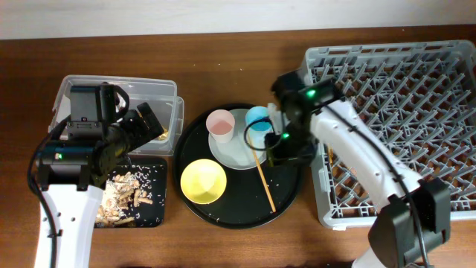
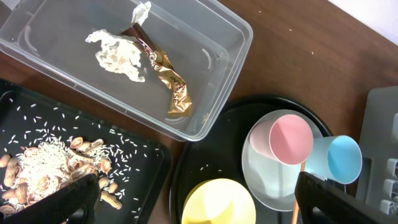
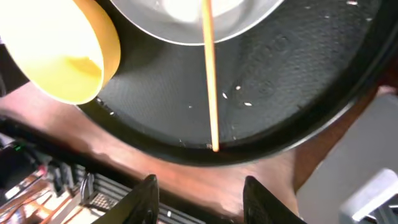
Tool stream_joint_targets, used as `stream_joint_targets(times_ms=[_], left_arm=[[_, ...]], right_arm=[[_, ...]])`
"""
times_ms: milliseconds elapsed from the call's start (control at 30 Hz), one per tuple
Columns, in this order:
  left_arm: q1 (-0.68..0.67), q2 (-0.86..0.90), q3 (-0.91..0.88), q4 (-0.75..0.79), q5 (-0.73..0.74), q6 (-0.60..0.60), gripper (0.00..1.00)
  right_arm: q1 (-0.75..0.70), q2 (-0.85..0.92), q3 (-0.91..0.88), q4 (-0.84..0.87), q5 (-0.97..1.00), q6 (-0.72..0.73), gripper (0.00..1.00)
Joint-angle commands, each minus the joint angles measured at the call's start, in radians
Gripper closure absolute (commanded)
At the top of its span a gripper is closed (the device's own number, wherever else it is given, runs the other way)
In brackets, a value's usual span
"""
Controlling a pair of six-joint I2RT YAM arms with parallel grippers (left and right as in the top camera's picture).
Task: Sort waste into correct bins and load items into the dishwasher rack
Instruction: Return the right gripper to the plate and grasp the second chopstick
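Left gripper [image 2: 198, 186] spread wide, held nothing; tissue [image 2: 118, 56] and wrapper [image 2: 166, 78] lay in tub [image 2: 231, 38] ahead of jaws, scraps [image 2: 43, 169] in black tray [image 2: 144, 155] by one finger [image 2: 68, 200]. Right gripper [image 3: 202, 190] parted, held nothing; chopstick [image 3: 210, 74] lay straight ahead of jaws on round tray [image 3: 298, 81], bowl [image 3: 56, 43] ahead-left.

Round tray [image 1: 234, 199] holding the bowl [image 1: 203, 181] and plate [image 1: 239, 152] lies between tub [image 1: 160, 95] and rack [image 1: 401, 97].

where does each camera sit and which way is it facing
Overhead: fixed above the table, facing down on large square grey plastic rack and round black tray; left arm and right arm show.
Left wrist: above clear plastic rectangular tub, facing down; open jaws at bottom.
Right wrist: low over the tray, facing thin wooden chopstick; open jaws at bottom.
Shared: yellow bowl, all three.
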Motion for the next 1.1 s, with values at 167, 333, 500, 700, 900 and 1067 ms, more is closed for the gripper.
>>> stream_joint_targets(times_ms=[167, 333, 500, 700, 900, 1067], left_arm=[[0.003, 0.000, 0.007, -0.001, 0.008, 0.002, 0.00], [0.003, -0.001, 0.007, -0.001, 0.008, 0.002, 0.01], [0.003, -0.001, 0.007, -0.001, 0.008, 0.002, 0.01], [0.003, -0.001, 0.007, -0.001, 0.008, 0.002, 0.00], [0.003, -0.001, 0.007, -0.001, 0.008, 0.002, 0.01], [0.003, -0.001, 0.007, -0.001, 0.008, 0.002, 0.01]], right_arm=[[0.139, 0.004, -0.188, 0.206, 0.151, 0.143, 0.57], [0.144, 0.004, -0.322, 0.380, 0.192, 0.143, 0.57], [0.145, 0.004, -0.400, 0.518, 0.191, 0.143, 0.57], [0.145, 0.004, -0.454, 0.603, 0.192, 0.143, 0.57], [0.145, 0.004, -0.494, 0.666, 0.192, 0.143, 0.57], [0.145, 0.004, -0.502, 0.677, 0.191, 0.143, 0.58]])
